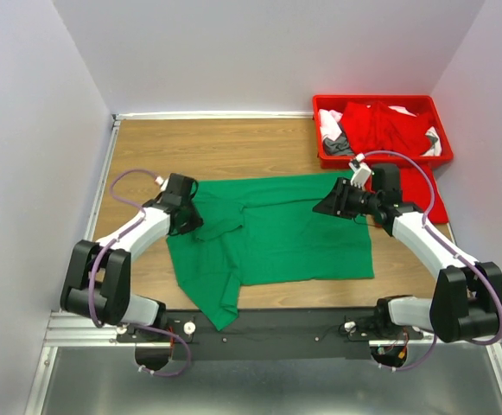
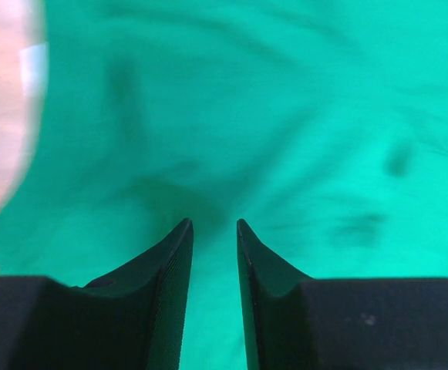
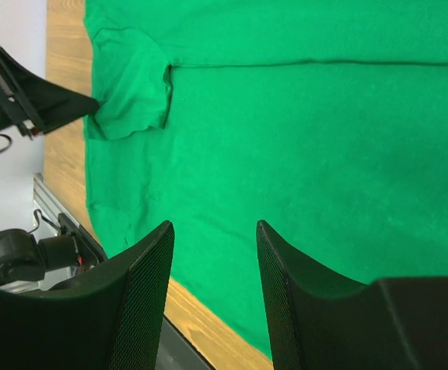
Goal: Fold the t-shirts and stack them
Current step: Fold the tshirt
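The fingers of the left gripper [image 2: 214, 223] are seen narrowly parted, unclenched, at the folded sleeve on the 9 o'clock side of the green t-shirt [image 1: 294, 233]. The right gripper [image 3: 214, 225] is held open and empty over the shirt's 2 o'clock corner. The shirt is spread on the wooden table [image 1: 190, 143]. Red t-shirts [image 1: 384, 125] are heaped in the red bin [image 1: 376, 99] at 1 o'clock.

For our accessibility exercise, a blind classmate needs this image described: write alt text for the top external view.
A bright green t-shirt lies spread on a wooden table, the robot's left gripper at one bunched sleeve, the right gripper above its far right edge. A red bin of red, white and grey garments sits far right.
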{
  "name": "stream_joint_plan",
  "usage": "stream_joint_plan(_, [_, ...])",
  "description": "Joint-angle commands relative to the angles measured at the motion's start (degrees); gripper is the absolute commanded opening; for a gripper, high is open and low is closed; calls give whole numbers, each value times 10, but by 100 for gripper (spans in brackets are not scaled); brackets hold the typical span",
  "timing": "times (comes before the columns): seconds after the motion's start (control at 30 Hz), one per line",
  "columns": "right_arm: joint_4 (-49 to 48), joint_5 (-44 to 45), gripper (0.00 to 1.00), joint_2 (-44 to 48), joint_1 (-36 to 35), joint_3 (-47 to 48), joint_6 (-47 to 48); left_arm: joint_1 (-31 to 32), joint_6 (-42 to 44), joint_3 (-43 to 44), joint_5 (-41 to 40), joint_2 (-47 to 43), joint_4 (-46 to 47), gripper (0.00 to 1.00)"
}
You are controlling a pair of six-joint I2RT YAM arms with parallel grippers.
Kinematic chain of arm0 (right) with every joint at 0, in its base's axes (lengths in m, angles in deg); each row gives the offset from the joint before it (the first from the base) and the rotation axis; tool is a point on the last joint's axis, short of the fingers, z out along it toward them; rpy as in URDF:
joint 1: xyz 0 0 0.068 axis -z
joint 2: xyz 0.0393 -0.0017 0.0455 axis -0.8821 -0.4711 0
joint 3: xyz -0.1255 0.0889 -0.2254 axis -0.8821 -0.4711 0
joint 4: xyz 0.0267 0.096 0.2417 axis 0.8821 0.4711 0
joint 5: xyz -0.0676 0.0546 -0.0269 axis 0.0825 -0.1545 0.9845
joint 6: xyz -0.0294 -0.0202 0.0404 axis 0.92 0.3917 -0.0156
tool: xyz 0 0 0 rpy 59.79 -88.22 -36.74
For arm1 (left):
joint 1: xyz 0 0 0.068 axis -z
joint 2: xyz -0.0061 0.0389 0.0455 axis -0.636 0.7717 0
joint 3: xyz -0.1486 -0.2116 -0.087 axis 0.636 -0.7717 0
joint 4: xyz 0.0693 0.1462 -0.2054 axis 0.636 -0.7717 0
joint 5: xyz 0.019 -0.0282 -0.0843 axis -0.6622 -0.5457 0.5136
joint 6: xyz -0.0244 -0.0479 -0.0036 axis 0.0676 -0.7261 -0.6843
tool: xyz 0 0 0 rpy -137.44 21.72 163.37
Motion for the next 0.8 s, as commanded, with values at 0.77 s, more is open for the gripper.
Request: stream_joint_plan(0.77, [156, 284, 58, -13, -4, 28, 26, -69, 53, -18, -39, -173, -90, 56])
